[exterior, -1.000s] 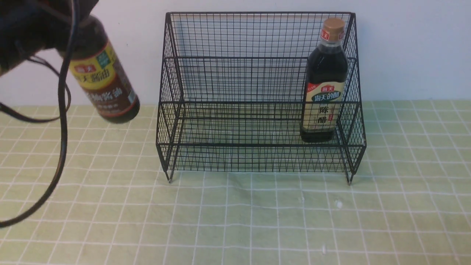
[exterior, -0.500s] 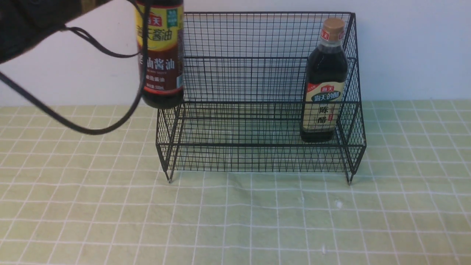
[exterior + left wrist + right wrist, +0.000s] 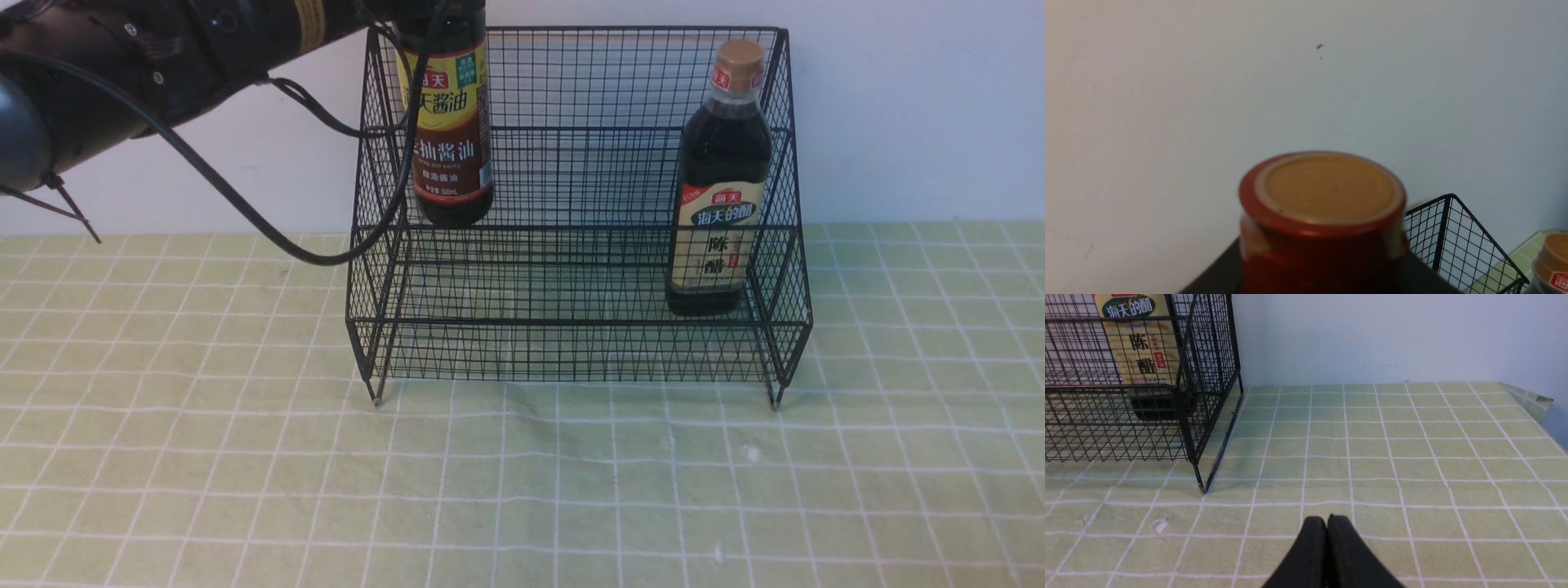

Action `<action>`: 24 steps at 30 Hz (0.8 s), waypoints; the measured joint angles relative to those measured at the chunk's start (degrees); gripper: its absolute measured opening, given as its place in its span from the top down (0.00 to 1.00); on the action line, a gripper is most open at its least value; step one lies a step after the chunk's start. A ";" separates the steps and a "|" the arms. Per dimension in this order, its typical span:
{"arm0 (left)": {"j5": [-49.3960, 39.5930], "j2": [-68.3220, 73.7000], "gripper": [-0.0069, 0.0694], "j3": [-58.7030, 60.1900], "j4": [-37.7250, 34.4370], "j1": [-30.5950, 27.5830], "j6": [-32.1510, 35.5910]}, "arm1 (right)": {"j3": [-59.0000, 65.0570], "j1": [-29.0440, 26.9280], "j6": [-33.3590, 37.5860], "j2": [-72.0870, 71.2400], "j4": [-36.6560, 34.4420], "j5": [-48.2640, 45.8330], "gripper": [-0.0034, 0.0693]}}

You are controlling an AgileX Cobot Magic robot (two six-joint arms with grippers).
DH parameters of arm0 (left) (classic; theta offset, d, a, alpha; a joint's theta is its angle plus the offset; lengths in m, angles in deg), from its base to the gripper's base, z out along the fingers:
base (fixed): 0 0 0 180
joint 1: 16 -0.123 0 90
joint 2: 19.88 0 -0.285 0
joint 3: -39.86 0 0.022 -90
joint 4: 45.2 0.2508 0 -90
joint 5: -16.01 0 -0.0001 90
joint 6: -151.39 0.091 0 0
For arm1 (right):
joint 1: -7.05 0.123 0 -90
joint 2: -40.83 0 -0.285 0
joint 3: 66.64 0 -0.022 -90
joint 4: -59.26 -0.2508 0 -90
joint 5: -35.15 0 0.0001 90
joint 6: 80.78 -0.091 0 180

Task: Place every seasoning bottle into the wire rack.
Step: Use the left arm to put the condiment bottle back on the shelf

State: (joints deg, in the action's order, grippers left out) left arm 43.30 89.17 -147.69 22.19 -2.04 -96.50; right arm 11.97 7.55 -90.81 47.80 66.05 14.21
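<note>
Right gripper (image 3: 1326, 518) is closed, empty. Left gripper (image 3: 1319, 265) grips the soy sauce (image 3: 447, 147) upright, seemingly above the rack's (image 3: 571, 322) left end, still to be set in. The vinegar (image 3: 722, 196) already stands inside, by the right edge.

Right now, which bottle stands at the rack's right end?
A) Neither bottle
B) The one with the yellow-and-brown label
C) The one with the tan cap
C: the tan-capped bottle stands inside the rack, next to its right side mesh.
</note>
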 joint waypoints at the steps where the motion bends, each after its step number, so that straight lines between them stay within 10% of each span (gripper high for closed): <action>1: 0.22 0.18 0.58 -0.12 0.47 0.00 -0.35 | 0.00 0.00 0.00 0.00 0.00 0.00 0.97; 24: -0.24 3.59 0.58 -0.24 2.45 0.08 5.16 | 0.00 -0.02 0.00 0.00 0.00 0.00 0.97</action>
State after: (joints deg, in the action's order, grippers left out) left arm 43.06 92.76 -147.93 24.64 -1.96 -91.35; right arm 11.97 7.53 -90.81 47.80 66.05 14.21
